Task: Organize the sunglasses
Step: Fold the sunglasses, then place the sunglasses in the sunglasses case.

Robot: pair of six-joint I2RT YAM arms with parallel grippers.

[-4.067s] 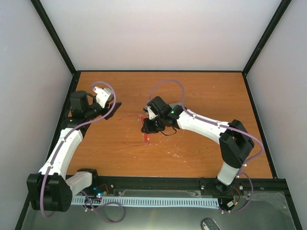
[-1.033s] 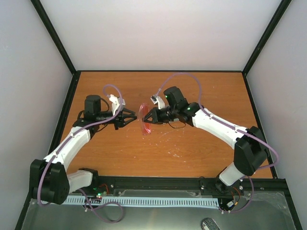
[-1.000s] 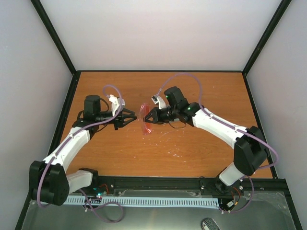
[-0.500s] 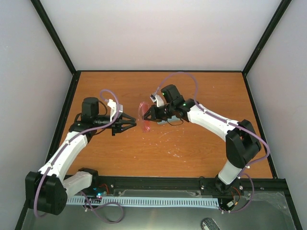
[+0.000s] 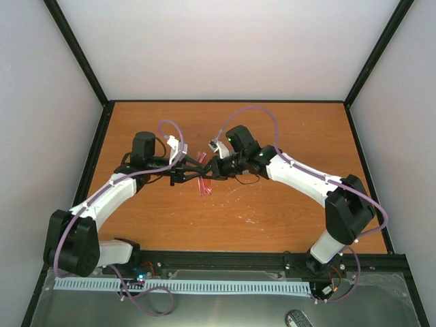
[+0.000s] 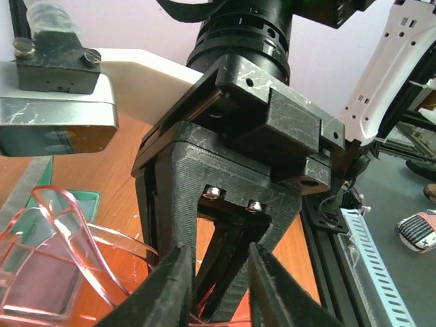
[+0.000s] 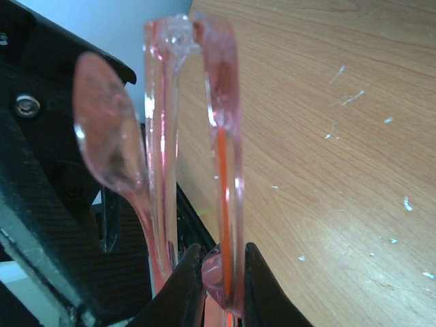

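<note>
Left gripper (image 5: pixel 191 174) has closed in from 9 o'clock on the sunglasses (image 5: pixel 204 185), held near table (image 5: pixel 286 136) centre, pinched by the right gripper (image 5: pixel 212 169). Left jaws narrow, grip unconfirmed; temple folding appears next

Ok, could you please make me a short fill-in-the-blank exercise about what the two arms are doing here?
1. The right pincer is shut on the ____.
2. Facing it, the left pincer shows a gap between its two ____.
3. The table under both arms has a ____ top.

Missing words: sunglasses; fingers; wooden.
</note>
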